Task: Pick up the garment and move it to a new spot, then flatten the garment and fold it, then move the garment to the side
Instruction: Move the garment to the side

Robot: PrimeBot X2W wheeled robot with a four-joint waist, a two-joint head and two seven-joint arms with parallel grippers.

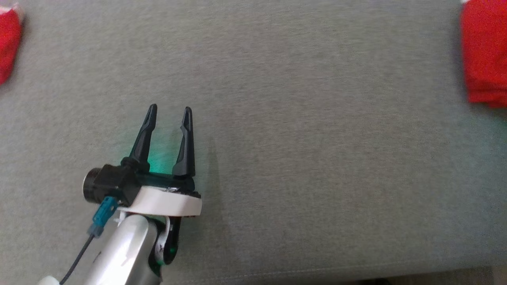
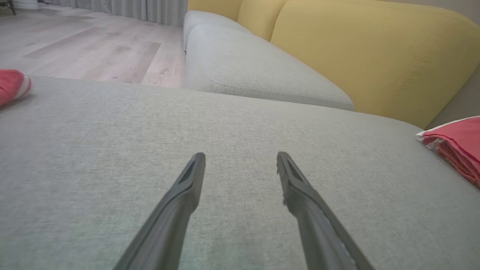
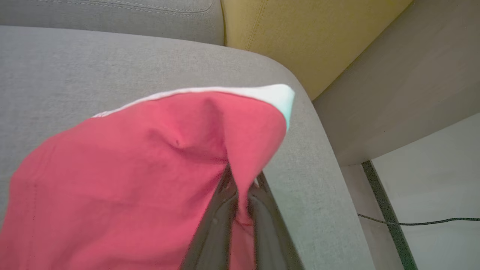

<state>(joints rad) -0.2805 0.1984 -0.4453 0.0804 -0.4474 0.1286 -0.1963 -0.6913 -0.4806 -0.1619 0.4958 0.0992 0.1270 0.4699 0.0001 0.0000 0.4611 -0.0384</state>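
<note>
The garment (image 3: 150, 180) is red cloth with a white edge, lying at the right end of the grey cushion (image 3: 75, 67). My right gripper (image 3: 242, 180) is shut on a fold of it, and the cloth drapes over the fingertips. The same garment (image 1: 485, 51) shows at the right edge of the head view and as a stacked red bundle (image 2: 457, 150) in the left wrist view. My left gripper (image 1: 169, 109) hovers open over bare grey cushion (image 1: 317, 158) at the lower left, far from the garment, with nothing between its fingers (image 2: 187, 187).
Another red cloth with a white edge (image 1: 8, 43) lies at the cushion's left end (image 2: 11, 88). Yellow back cushions (image 2: 375, 56) and a second grey seat (image 2: 243, 63) stand beyond. A wooden floor (image 2: 93, 45) lies past the left edge; a cable (image 3: 412, 223) runs on the floor at right.
</note>
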